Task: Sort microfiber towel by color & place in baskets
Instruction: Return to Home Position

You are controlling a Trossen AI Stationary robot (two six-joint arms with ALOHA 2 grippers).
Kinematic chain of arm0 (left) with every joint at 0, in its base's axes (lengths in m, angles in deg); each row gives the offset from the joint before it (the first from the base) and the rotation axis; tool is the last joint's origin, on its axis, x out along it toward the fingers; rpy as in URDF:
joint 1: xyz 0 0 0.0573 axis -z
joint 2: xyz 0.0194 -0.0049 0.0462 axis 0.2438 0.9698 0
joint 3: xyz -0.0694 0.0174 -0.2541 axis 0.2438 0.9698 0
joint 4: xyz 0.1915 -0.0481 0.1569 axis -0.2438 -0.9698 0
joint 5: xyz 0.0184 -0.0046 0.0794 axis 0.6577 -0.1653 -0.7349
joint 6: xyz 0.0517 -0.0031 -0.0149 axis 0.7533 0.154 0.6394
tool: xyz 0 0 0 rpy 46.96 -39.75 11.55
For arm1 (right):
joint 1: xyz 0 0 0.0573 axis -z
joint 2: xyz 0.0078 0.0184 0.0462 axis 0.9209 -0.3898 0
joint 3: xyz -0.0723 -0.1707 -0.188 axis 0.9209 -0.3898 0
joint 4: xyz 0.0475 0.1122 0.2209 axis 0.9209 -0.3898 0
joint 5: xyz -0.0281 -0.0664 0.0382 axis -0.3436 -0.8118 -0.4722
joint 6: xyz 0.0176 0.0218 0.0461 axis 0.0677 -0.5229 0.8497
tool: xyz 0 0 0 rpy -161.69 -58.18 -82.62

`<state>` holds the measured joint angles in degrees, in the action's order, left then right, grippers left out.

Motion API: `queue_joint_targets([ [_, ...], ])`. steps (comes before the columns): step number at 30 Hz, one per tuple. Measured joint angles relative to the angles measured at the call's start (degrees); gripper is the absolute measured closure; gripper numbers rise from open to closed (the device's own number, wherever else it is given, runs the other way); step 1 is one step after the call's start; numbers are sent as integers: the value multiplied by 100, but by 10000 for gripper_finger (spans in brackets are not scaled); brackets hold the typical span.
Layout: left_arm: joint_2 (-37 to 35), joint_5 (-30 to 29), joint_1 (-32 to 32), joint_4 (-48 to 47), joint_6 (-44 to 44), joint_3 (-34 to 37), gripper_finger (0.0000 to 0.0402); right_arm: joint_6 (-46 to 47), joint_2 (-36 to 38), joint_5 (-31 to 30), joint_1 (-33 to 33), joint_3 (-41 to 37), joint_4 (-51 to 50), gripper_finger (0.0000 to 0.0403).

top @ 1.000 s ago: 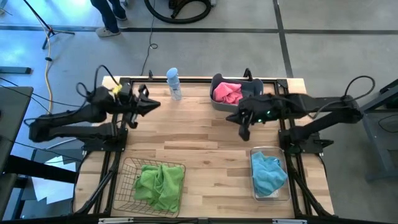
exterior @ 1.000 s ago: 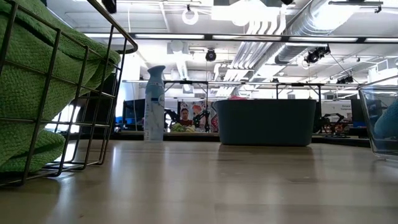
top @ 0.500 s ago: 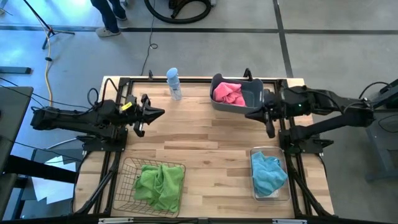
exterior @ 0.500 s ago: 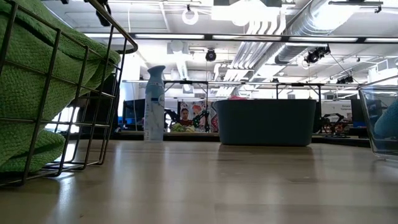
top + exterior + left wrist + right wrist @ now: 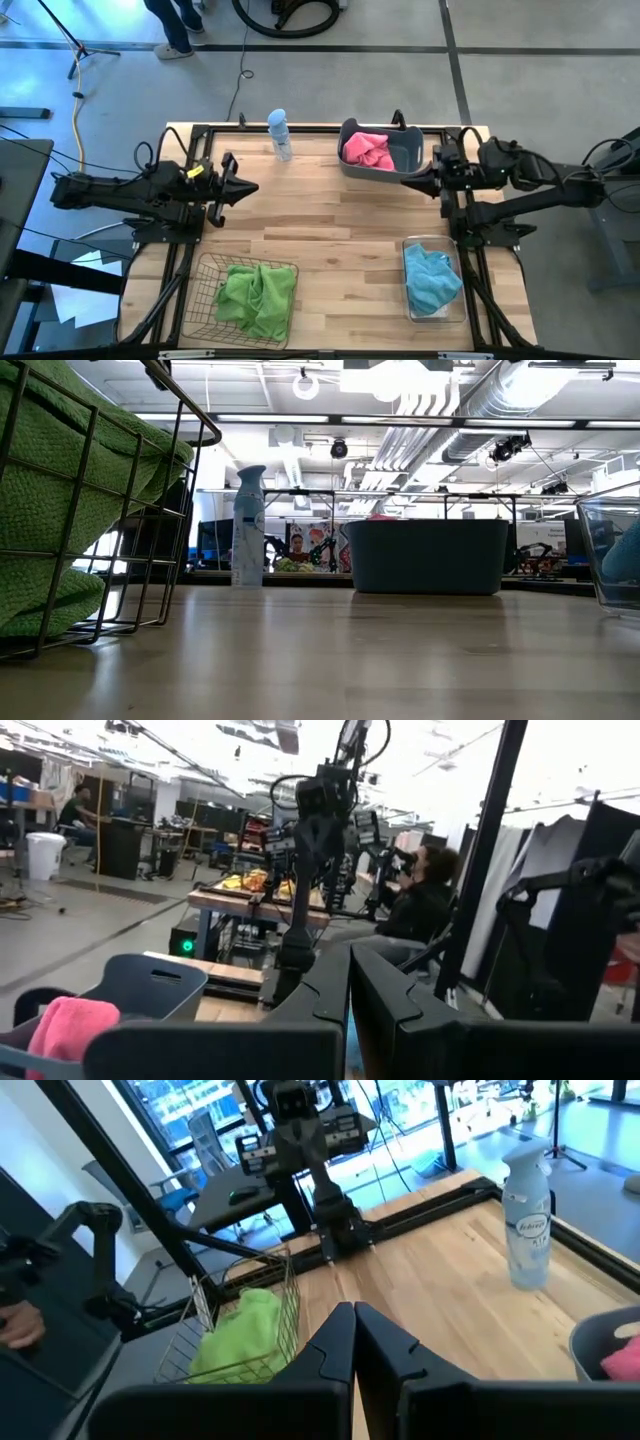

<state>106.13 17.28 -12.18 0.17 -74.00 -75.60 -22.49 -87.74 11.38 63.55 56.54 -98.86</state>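
Note:
A green towel lies in the wire-mesh basket at the near left. A pink towel sits in the blue-grey tub at the far edge. A blue towel fills the clear bin at the near right. My left gripper hangs shut over the left part of the table and holds nothing. My right gripper is shut and empty just near of the tub. In the left wrist view, my left gripper points out level across the table toward the room beyond.
A spray bottle stands at the far edge, left of the tub. The bare wooden tabletop spreads between the arms. A black frame rail runs along the far edge. People show in the room beyond the table.
My right gripper has drawn back toward the table's right edge, from the middle to beside the tub. My left gripper has shifted slightly toward the near edge. The towels and baskets have stayed put.

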Motion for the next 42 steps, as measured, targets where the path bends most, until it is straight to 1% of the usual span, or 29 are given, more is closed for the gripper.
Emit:
queue_joint_targets([
  [2,-37,4,-2,-92,81,0,401,15,-3,-28,0,29,22,403],
  [4,-83,48,-2,41,128,109,401,70,1,-81,0,31,40,403],
  [6,-184,65,-2,394,72,423,401,144,1,-144,0,31,39,403],
  [10,-552,7,-2,1217,-320,1251,401,236,-1,-175,0,31,38,403],
  [13,-896,-106,-2,1600,-629,1740,401,291,1,-179,0,31,40,403],
  [17,-1366,-152,-2,1636,-879,2155,401,345,1,-184,0,33,40,403],
  [22,-1850,-351,-2,1648,-951,2520,401,389,14,-184,0,35,43,403],
  [25,-2092,-439,-4,1289,-1041,2542,401,385,44,-184,0,35,46,403],
  [32,-2371,-442,-4,1137,-1151,2538,401,100,297,-147,0,25,-186,403],
  [34,-2370,-476,-4,1019,-1141,2538,401,36,457,-109,0,-100,-161,403],
  [38,-2365,-490,-4,780,-1313,2538,401,23,951,117,0,-679,-45,403],
  [42,-2363,-493,-4,680,-1342,2538,401,11,1584,223,0,-1599,428,403],
])
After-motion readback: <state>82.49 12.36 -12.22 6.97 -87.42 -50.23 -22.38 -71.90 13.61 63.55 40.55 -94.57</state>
